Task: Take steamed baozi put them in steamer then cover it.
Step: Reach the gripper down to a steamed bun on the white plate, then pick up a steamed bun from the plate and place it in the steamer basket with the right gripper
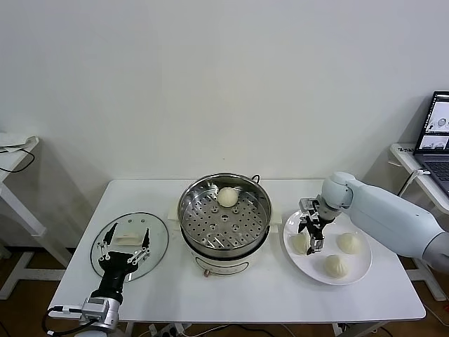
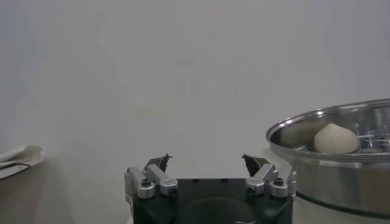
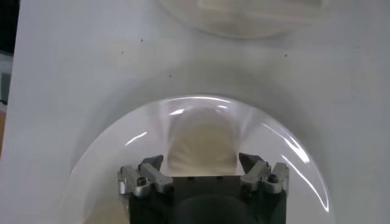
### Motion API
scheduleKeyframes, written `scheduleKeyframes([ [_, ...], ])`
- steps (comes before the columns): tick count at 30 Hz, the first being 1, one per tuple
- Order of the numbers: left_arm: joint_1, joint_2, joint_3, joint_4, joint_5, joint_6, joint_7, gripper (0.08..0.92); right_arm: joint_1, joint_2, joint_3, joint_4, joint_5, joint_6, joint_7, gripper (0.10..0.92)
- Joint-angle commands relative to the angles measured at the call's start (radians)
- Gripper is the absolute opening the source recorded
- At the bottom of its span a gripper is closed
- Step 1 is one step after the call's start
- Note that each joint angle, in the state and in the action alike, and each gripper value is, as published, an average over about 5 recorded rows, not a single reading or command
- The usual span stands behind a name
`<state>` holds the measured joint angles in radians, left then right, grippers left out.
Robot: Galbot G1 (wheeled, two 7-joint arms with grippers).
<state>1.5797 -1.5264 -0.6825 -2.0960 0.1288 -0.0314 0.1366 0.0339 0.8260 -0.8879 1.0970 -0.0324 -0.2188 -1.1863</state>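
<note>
Left hand (image 1: 125,246) spread above glass cover (image 1: 130,245); right hand (image 1: 313,231) apart over pleated baozi (image 1: 302,243) on glossy plate (image 1: 359,270).

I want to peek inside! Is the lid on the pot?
Off. The cover lies flat on the table beside the steamer, whose open tray shows one baozi on it.

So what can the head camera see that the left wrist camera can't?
Only head: the lid, the plate with three buns, and the right gripper, open over one of them. Only left wrist: nothing new, just the steamer side-on. Both: the steamer, one bun inside it, and the open left gripper.
</note>
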Motion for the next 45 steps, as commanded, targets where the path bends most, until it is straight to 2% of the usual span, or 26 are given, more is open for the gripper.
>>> scheduleKeyframes([
  [1,0.000,0.000,0.001,-0.001,0.000,0.001,0.000,0.823,-0.012,0.005,0.007,-0.008,-0.017,-0.004,0.000,0.672],
  [6,0.001,-0.001,0.003,-0.003,0.000,0.002,-0.004,0.823,-0.019,0.000,0.019,-0.005,-0.023,-0.001,-0.003,0.612],
  [16,0.005,-0.001,0.006,-0.020,-0.001,0.005,-0.008,0.823,0.060,-0.065,-0.015,0.055,0.027,-0.008,-0.028,0.607],
  [22,0.008,0.000,0.008,-0.027,-0.001,0.006,-0.010,0.823,0.277,-0.185,-0.162,0.196,0.198,-0.048,-0.053,0.609],
  [29,0.010,0.003,0.011,-0.038,0.000,0.009,-0.011,0.823,0.690,-0.250,-0.486,0.383,0.409,-0.131,-0.040,0.611],
  [37,0.007,0.014,0.008,-0.040,0.001,0.008,-0.009,0.823,0.955,-0.157,-0.606,0.530,0.613,-0.308,-0.006,0.611],
  [45,0.008,0.025,-0.005,-0.063,-0.006,0.001,-0.014,0.823,0.919,0.059,-0.554,0.564,0.711,-0.470,0.089,0.611],
])
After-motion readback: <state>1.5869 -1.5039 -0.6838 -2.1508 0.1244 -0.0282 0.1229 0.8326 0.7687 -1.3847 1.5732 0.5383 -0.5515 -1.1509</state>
